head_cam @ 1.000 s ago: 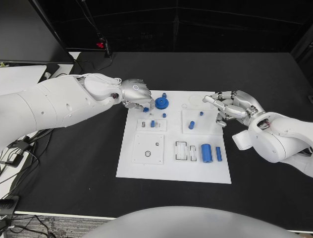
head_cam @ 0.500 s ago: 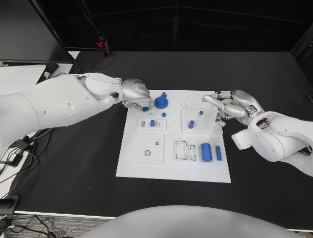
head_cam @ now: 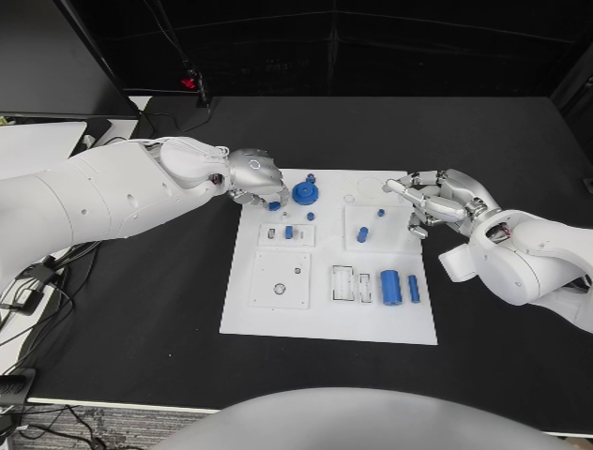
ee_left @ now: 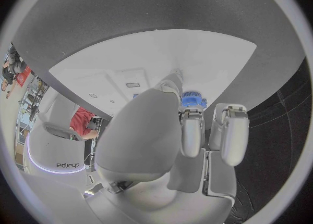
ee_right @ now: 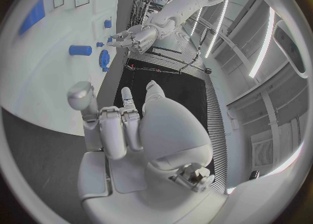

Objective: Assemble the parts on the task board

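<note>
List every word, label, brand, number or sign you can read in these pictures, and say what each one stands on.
"sharpa", seen mirrored or upside down in the left wrist view, on the robot's own white body.
The white rectangular task board carries small dark marks beside its recesses; they are too small to read.
The silver many-fingered left hand and the silver many-fingered right hand show no readable text.

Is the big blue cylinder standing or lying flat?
Lying flat: the big blue cylinder rests lengthwise on the white board, beside a thinner blue bar.
</note>
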